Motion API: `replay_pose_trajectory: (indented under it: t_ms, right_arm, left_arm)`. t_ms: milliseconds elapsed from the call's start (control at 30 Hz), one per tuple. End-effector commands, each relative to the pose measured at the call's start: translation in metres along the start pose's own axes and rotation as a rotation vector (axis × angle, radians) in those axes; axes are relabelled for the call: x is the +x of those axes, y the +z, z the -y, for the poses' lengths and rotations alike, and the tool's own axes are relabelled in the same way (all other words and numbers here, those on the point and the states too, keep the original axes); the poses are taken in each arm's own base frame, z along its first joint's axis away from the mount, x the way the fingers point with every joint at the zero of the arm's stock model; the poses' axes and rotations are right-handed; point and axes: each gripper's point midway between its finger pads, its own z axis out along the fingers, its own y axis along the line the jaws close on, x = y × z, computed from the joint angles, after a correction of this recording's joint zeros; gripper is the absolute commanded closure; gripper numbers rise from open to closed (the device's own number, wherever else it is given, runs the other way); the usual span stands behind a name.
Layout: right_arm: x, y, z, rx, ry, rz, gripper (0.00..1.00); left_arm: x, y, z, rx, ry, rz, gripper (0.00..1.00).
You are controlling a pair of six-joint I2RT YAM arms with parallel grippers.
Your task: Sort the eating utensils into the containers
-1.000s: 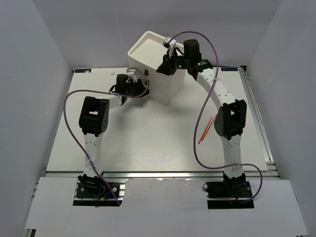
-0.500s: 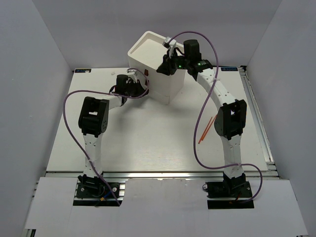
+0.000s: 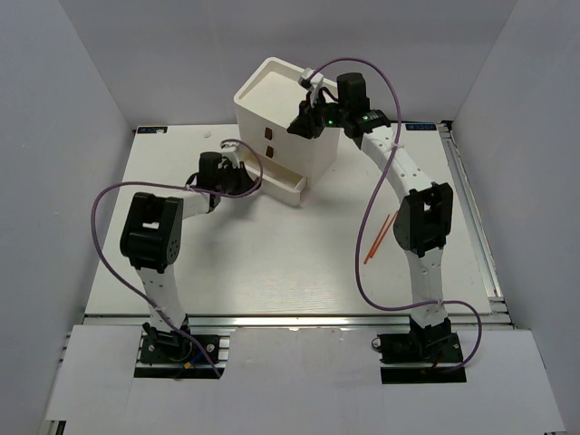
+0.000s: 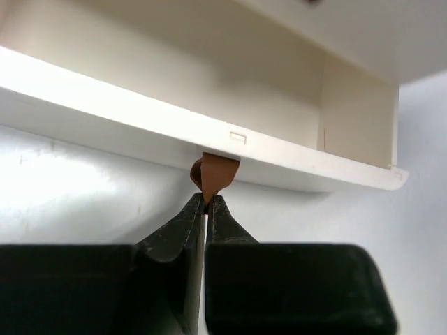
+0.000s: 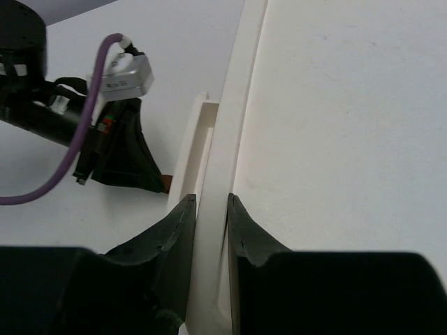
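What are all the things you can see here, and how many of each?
drawer unit: one, white, at the back of the table
bottom drawer: one, white, standing open toward the left arm
upper pulls: two, dark red, on the two shut drawer fronts
bottom pull: one, reddish brown, on the open drawer's front
chopsticks: two, orange, lying on the table beside the right arm
table: one, white
cables: two, purple, one looping along each arm
left gripper: one, black, shut on the bottom pull
right gripper: one, black, clamped on the drawer unit's top edge
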Motion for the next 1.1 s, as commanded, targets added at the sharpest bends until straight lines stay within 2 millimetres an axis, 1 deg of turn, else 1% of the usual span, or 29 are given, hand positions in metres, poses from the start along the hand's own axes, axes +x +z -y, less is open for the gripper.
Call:
replay_pose_trajectory:
  t_ms: [0, 33, 67, 100, 133, 167, 200, 267, 300, 333, 367, 400, 467, 500, 567, 600, 633, 667, 700, 733, 833, 867, 933, 967, 1000, 1033, 1067]
  right_arm:
    - [0.042, 0.009, -0.048, -0.163, 0.134, -0.12, 1.0]
    - [0.043, 0.009, -0.047, -0.161, 0.13, -0.12, 1.0]
    - [0.042, 0.008, -0.046, -0.158, 0.126, -0.119, 1.0]
    - [0.043, 0.009, -0.047, -0.158, 0.126, -0.122, 1.0]
    - [0.042, 0.009, -0.046, -0.157, 0.125, -0.121, 1.0]
    - [0.042, 0.008, -0.046, -0.155, 0.123, -0.121, 1.0]
    - [0.042, 0.009, -0.046, -0.157, 0.122, -0.121, 1.0]
    - [0.042, 0.008, -0.046, -0.157, 0.116, -0.121, 1.0]
    - [0.043, 0.008, -0.047, -0.158, 0.116, -0.123, 1.0]
    - [0.041, 0.007, -0.046, -0.157, 0.113, -0.119, 1.0]
    - [0.037, 0.007, -0.046, -0.159, 0.098, -0.112, 0.94]
    - [0.034, 0.006, -0.046, -0.16, 0.09, -0.106, 0.84]
    - [0.025, 0.004, -0.044, -0.153, 0.061, -0.088, 0.72]
    - [0.015, 0.001, -0.043, -0.148, 0.041, -0.071, 0.61]
    - [0.004, -0.002, -0.041, -0.141, 0.013, -0.051, 0.54]
    - [-0.003, -0.004, -0.04, -0.132, -0.004, -0.041, 0.46]
    - [-0.012, -0.007, -0.038, -0.125, -0.022, -0.025, 0.43]
    - [-0.02, -0.012, -0.037, -0.116, -0.038, -0.013, 0.4]
    - [-0.03, -0.016, -0.035, -0.104, -0.065, 0.003, 0.36]
    - [-0.039, -0.021, -0.031, -0.083, -0.086, 0.016, 0.34]
    - [-0.06, -0.034, -0.026, -0.044, -0.138, 0.052, 0.3]
    - [-0.072, -0.042, -0.024, -0.02, -0.169, 0.073, 0.29]
    - [-0.083, -0.051, -0.021, 0.008, -0.216, 0.095, 0.28]
    - [-0.1, -0.061, -0.02, 0.035, -0.259, 0.128, 0.26]
    - [-0.107, -0.065, -0.019, 0.048, -0.281, 0.144, 0.25]
    - [-0.114, -0.07, -0.02, 0.056, -0.313, 0.16, 0.25]
    - [-0.125, -0.077, -0.024, 0.053, -0.349, 0.188, 0.24]
  left_arm:
    - [-0.016, -0.034, 0.015, 0.01, 0.046, 0.048, 1.0]
    - [-0.021, -0.044, 0.021, 0.013, 0.051, 0.066, 1.0]
    - [-0.006, -0.049, 0.02, 0.007, 0.035, 0.044, 1.0]
    - [-0.002, -0.053, 0.022, 0.007, 0.027, 0.04, 1.0]
    - [-0.005, -0.06, 0.024, 0.004, 0.026, 0.053, 1.0]
    - [-0.001, -0.063, 0.025, 0.002, 0.021, 0.051, 1.0]
    - [0.008, -0.066, 0.024, -0.006, 0.009, 0.037, 1.0]
    - [0.006, -0.069, 0.024, -0.017, 0.002, 0.046, 0.99]
    - [0.002, -0.069, 0.025, -0.019, -0.006, 0.055, 0.85]
    - [-0.001, -0.07, 0.025, -0.026, -0.012, 0.063, 0.78]
    - [-0.009, -0.07, 0.026, -0.03, -0.013, 0.079, 0.64]
    - [-0.014, -0.07, 0.026, -0.035, -0.021, 0.091, 0.59]
    - [-0.026, -0.073, 0.028, -0.043, -0.017, 0.12, 0.5]
    - [-0.034, -0.074, 0.031, -0.04, -0.017, 0.136, 0.44]
    - [-0.043, -0.078, 0.036, -0.03, -0.008, 0.154, 0.39]
    - [-0.047, -0.079, 0.038, -0.029, -0.008, 0.162, 0.37]
    - [-0.05, -0.081, 0.039, -0.029, -0.007, 0.166, 0.28]
    - [-0.056, -0.086, 0.041, -0.032, 0.002, 0.183, 0.27]
    - [-0.058, -0.088, 0.043, -0.034, 0.004, 0.188, 0.18]
    - [-0.065, -0.095, 0.046, -0.038, 0.01, 0.212, 0.02]
    - [-0.071, -0.107, 0.048, -0.054, 0.018, 0.241, 0.02]
    - [-0.078, -0.116, 0.05, -0.069, 0.023, 0.265, 0.02]
    - [-0.081, -0.127, 0.05, -0.087, 0.017, 0.291, 0.02]
    - [-0.087, -0.133, 0.05, -0.104, 0.01, 0.323, 0.02]
    - [-0.099, -0.146, 0.057, -0.103, 0.008, 0.372, 0.02]
    - [-0.1, -0.152, 0.056, -0.115, 0.0, 0.391, 0.02]
    - [-0.105, -0.16, 0.054, -0.143, -0.018, 0.422, 0.02]
